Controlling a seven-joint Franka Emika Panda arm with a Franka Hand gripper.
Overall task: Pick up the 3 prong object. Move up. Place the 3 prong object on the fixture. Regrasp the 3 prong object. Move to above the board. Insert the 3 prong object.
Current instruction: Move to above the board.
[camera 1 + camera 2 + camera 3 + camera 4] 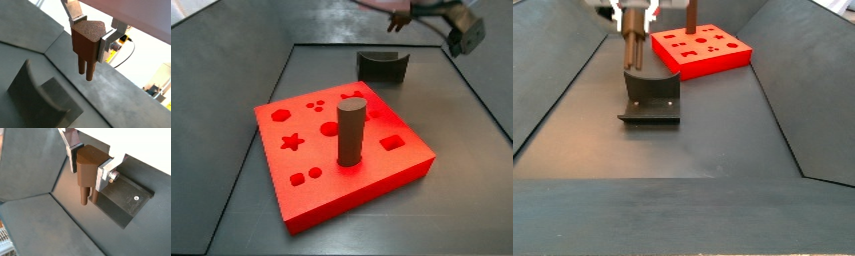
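Observation:
My gripper [90, 39] [88, 168] is shut on the 3 prong object [84, 46] [85, 172], a brown block held upright with its prongs pointing down. In a side view the gripper [636, 22] hangs with the piece [636, 40] just above the fixture [649, 86], a dark grey notched block on a base plate. Both wrist views show the fixture [50, 94] [125, 198] close below the prongs, which hang free of it. The red board [338, 150] [704, 50] lies apart, with its shaped holes. In a side view the gripper [432, 15] is cut off at the frame's edge.
A tall dark brown cylinder [350, 130] [691, 14] stands upright in the board. Sloped dark grey walls [553, 90] rise round the flat floor [700, 150]. A yellow-and-black cable [119, 47] shows beyond the wall.

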